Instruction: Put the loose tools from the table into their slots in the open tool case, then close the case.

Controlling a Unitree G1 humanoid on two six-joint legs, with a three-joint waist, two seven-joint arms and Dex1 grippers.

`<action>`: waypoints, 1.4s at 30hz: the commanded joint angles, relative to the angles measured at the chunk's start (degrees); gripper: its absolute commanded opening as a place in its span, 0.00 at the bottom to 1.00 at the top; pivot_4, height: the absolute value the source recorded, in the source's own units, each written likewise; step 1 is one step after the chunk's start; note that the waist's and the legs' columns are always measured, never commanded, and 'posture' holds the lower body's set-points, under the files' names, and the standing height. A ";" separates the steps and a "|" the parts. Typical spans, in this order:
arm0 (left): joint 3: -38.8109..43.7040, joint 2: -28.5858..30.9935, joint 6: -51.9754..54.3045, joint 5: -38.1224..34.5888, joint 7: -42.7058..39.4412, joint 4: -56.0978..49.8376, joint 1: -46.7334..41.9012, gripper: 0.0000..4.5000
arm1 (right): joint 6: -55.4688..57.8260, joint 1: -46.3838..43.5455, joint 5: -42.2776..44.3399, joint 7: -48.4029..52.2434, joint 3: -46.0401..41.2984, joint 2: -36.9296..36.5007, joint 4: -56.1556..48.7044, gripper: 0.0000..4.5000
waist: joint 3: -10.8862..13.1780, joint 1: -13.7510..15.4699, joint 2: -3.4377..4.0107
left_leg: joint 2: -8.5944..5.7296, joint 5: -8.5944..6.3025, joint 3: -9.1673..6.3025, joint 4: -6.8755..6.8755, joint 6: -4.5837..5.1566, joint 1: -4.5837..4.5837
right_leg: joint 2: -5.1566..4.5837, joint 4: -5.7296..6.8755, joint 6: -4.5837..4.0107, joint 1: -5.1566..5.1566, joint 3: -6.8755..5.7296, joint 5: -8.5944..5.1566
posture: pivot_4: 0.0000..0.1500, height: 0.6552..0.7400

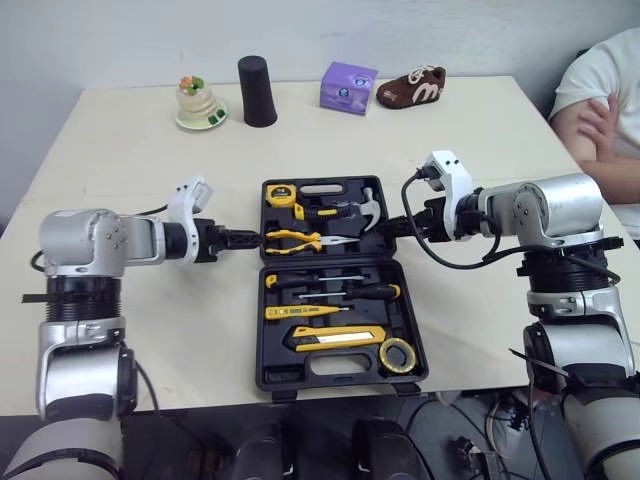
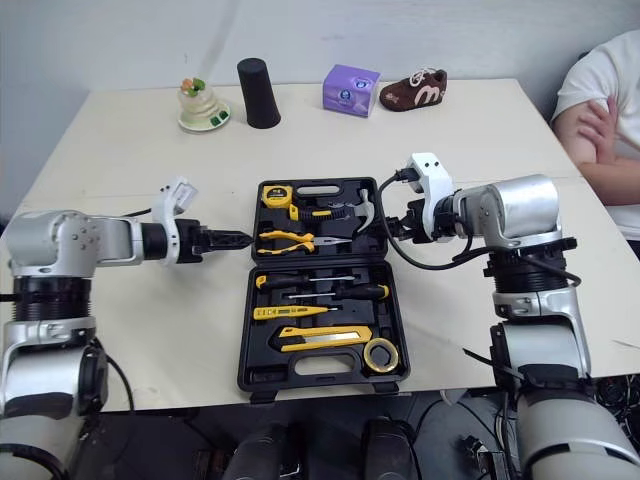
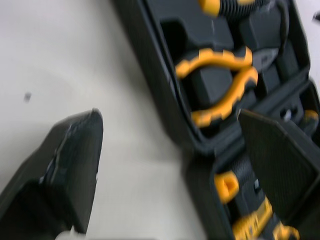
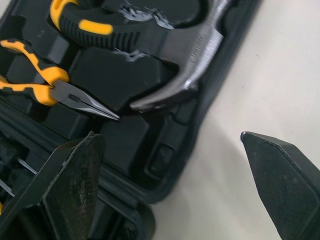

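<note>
The black tool case (image 1: 340, 377) lies open flat in the middle of the table. In its slots sit a tape measure (image 1: 281, 195), a hammer (image 1: 345, 210), yellow pliers (image 1: 298, 240), screwdrivers (image 1: 330, 290), a utility knife (image 1: 335, 338) and a tape roll (image 1: 398, 354). My left gripper (image 1: 248, 239) hovers at the case's left edge near the hinge, open, with nothing in it. In the left wrist view the pliers (image 3: 220, 85) lie just ahead. My right gripper (image 1: 385, 230) is open and empty at the right edge, close to the hammer head (image 4: 185, 50).
Along the table's far edge stand a small cake ornament (image 1: 199, 103), a black cup (image 1: 258, 91), a purple box (image 1: 348, 87) and a brown shoe (image 1: 411, 88). A person (image 1: 605, 110) sits at the far right with arms crossed. Bare tabletop (image 1: 130, 160) flanks the case.
</note>
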 commanded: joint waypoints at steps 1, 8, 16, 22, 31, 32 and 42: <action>-0.76 -0.09 -2.00 2.22 1.15 1.42 -2.36 1.00 | 0.58 1.18 1.15 -2.32 -2.34 0.50 -3.43 1.00 | 0.00 -0.01 -0.01 | 0.00 0.00 0.00 0.00 0.00 -0.01 | 0.00 0.00 0.00 0.00 0.00 0.00 | 1.00 1.00; -4.00 -2.81 -7.69 6.56 2.65 4.74 -4.04 1.00 | -1.19 2.30 1.71 -4.54 -2.29 1.07 -4.83 1.00 | 0.00 -0.02 -0.01 | -0.01 0.00 0.03 0.01 0.00 0.01 | 0.01 0.07 0.00 -0.03 0.02 0.00 | 1.00 1.00; -5.96 -4.50 -10.45 9.31 3.25 9.28 -6.49 1.00 | -1.56 3.67 2.22 -7.06 -3.20 2.04 -5.99 1.00 | 0.00 0.09 -0.01 | -0.02 0.00 0.04 0.03 0.00 0.02 | 0.00 0.11 0.00 -0.03 0.03 0.00 | 1.00 1.00; -7.84 -4.41 -8.64 10.53 2.33 10.11 -6.91 1.00 | -1.89 4.38 2.00 -8.83 -2.86 2.16 -6.74 1.00 | 0.00 0.14 -0.02 | -0.04 0.02 0.04 0.10 0.04 0.02 | -0.04 0.20 0.00 -0.03 0.04 0.00 | 1.00 1.00; -9.13 -4.01 -5.09 10.45 0.85 5.68 -6.92 1.00 | -3.29 3.25 1.65 -10.70 -1.97 2.84 -4.01 1.00 | 0.00 -0.02 -0.02 | -0.03 0.02 0.04 0.09 0.04 0.02 | -0.02 0.20 0.00 -0.03 0.04 0.00 | 1.00 1.00; -8.89 -3.86 -5.06 10.65 1.08 5.70 -6.77 1.00 | -3.34 3.31 1.75 -10.81 -1.99 3.02 -4.08 1.00 | 0.00 -0.02 -0.02 | -0.03 0.02 0.04 0.09 0.04 0.02 | -0.02 0.20 0.00 -0.03 0.05 0.00 | 1.00 1.00; -10.53 -4.84 -7.51 13.30 2.65 8.04 -5.88 1.00 | -3.69 3.01 0.41 -12.87 -1.48 3.67 -2.71 1.00 | 0.00 -0.04 -0.01 | -0.02 0.03 0.06 0.09 0.04 0.05 | -0.02 0.21 0.00 -0.03 0.07 0.00 | 1.00 1.00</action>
